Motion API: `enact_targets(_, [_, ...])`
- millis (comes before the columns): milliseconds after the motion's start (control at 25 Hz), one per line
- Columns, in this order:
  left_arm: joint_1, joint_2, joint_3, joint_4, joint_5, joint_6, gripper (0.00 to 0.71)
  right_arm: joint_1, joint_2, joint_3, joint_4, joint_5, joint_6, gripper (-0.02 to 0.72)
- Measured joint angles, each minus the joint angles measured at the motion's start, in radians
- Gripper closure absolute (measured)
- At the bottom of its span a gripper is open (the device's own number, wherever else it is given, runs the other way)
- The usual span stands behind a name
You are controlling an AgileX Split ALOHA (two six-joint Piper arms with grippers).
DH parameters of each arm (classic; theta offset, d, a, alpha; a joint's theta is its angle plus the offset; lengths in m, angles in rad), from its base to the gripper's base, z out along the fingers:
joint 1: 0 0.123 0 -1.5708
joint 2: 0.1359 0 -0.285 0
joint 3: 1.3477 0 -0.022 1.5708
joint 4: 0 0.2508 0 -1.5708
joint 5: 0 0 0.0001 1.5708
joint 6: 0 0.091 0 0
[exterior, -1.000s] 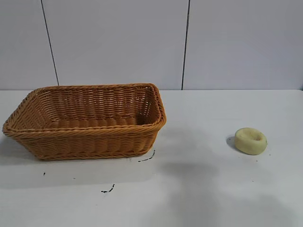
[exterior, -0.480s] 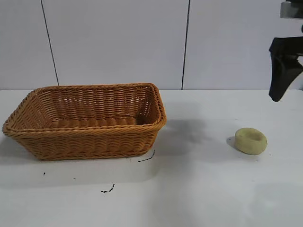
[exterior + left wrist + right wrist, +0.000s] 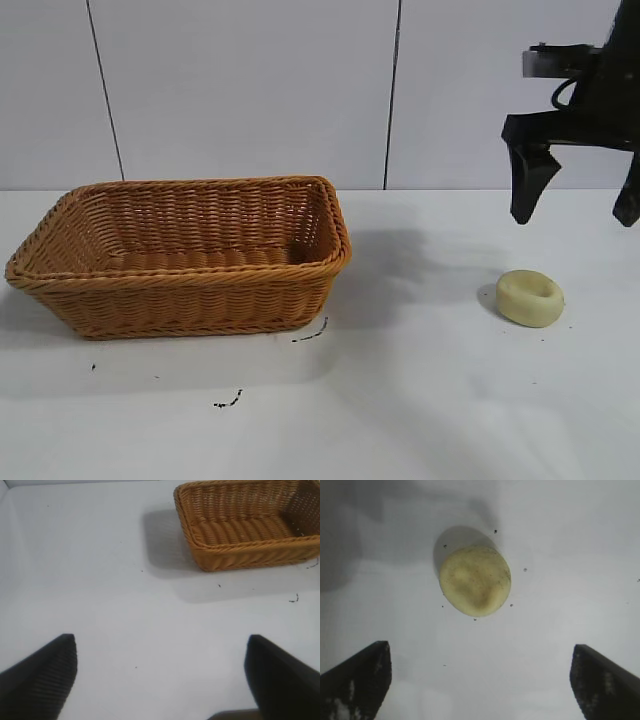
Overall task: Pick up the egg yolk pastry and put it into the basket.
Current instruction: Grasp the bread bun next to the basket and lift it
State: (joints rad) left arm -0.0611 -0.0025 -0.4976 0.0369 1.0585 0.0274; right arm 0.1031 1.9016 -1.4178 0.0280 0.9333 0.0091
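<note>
Setting: a white table (image 3: pixel 420 400) is seen in front of a pale panelled wall (image 3: pixel 250 90) with dark vertical seams.
Marks: small dark specks and scuffs (image 3: pixel 228 403) are scattered on the table in front of the basket.
Basket: the orange-brown wicker basket (image 3: pixel 180 255) is placed on the left half of the table in the exterior view, upright, with nothing seen inside it.
Pastry: the egg yolk pastry (image 3: pixel 530 298) is found lying flat on the table on the right side, well apart from the basket, dimple upward.
Pastry from the wrist: in the right wrist view the pastry (image 3: pixel 475 581) is shown resting on the bare table, ahead of the two dark fingertips and touched by neither.
Right gripper: the right gripper (image 3: pixel 575 205) is held in the air above the pastry, pointed down, its fingers spread wide and nothing gripped.
Left gripper: the left gripper (image 3: pixel 160 675) is seen only in its own wrist view, fingers spread wide over bare table, with the basket (image 3: pixel 250 522) farther off.
</note>
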Motion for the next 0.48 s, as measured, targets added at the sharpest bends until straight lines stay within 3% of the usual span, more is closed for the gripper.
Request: enact_targets(480, [0.000,0.000,0.000,0.000,0.000,0.000,0.017,0.015,0.180,-0.004,-0.019,-0.126,0.004,0.008])
